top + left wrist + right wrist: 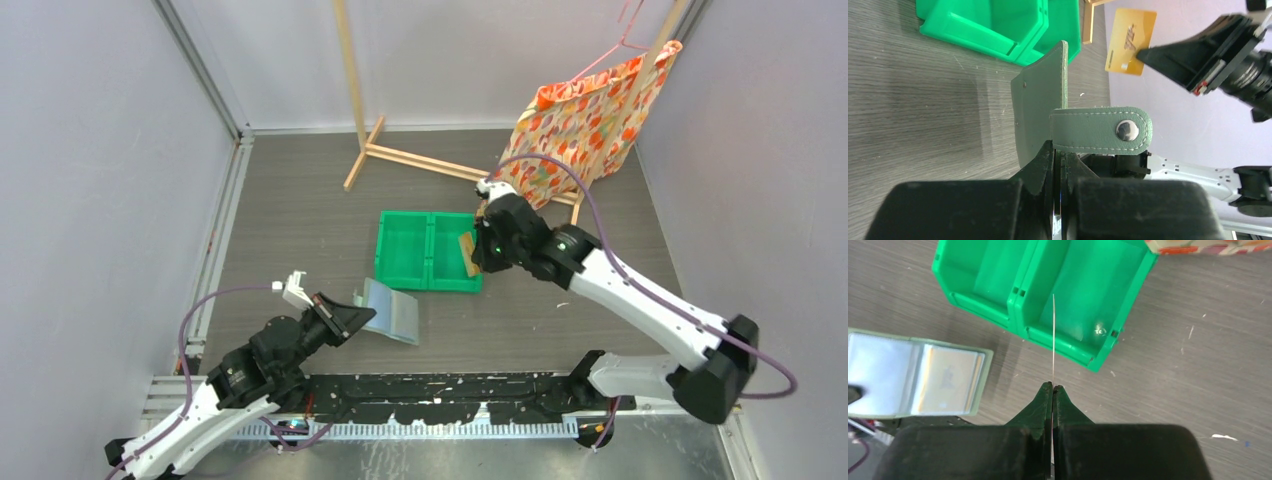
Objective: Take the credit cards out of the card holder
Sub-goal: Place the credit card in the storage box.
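Held card: thin tan-yellow plastic credit card (pixel 1130 40), pinched by one long edge near a corner and hanging above the right side of the bin, well apart from the holder.
Pocketed card: a second tan credit card (pixel 950 377), flat inside a clear pocket of the holder; whether more cards lie behind it cannot be told.
Card handling (judged): light, stiff, slick, very thin. Grip a short edge or corner squarely, since a shallow pinch may let it swivel.
Holder: grey-green bifold card holder (pixel 392 312) with a pale blue-grey lining, spread open near the tabletop's near-left corner.
Holder handling (judged): soft and floppy. Clamp an outer flap so that the pocket mouth faces the other tool.
Right tool (pixel 1052 387): closed on the held card.
Left tool (pixel 1058 150): closed on the holder's edge, beside its snap strap (pixel 1100 130).
Bin: bright green two-compartment plastic bin (pixel 1073 350), mid-tabletop, both compartments bare where visible.
Surface: dark grey wood-grain tabletop (pixel 300 220).
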